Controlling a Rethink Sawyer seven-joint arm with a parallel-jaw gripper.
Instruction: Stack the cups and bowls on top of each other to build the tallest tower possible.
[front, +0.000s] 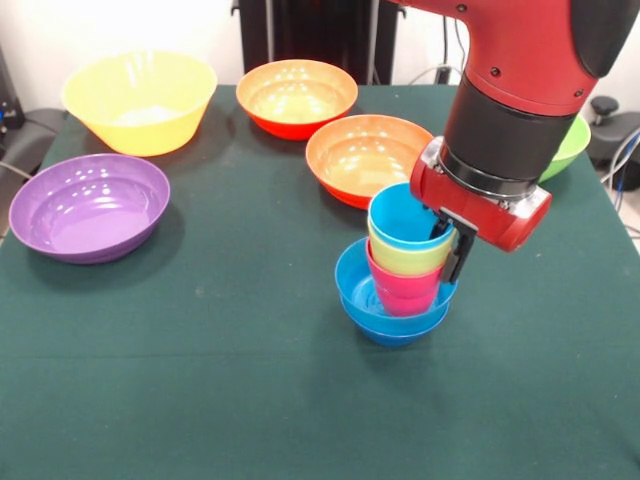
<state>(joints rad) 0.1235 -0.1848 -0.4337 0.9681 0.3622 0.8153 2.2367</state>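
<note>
The tower stands in the middle of the table: a small blue bowl (358, 290) nested in a second blue bowl (395, 335), holding the red-pink cup (400, 288), then the translucent yellow cup (405, 257), with the light blue cup (402, 215) on top. My gripper (449, 245) comes down from the upper right at the stack's right side. One finger is inside the light blue cup and the other finger (460, 262) is outside, closed on the cup wall. The cups lean slightly.
A large yellow bowl (140, 100) sits at the back left and a purple bowl (90, 207) at the left. Two orange bowls (297, 97) (365, 158) sit behind the tower. The lime green bowl (570, 148) is partly hidden behind my arm.
</note>
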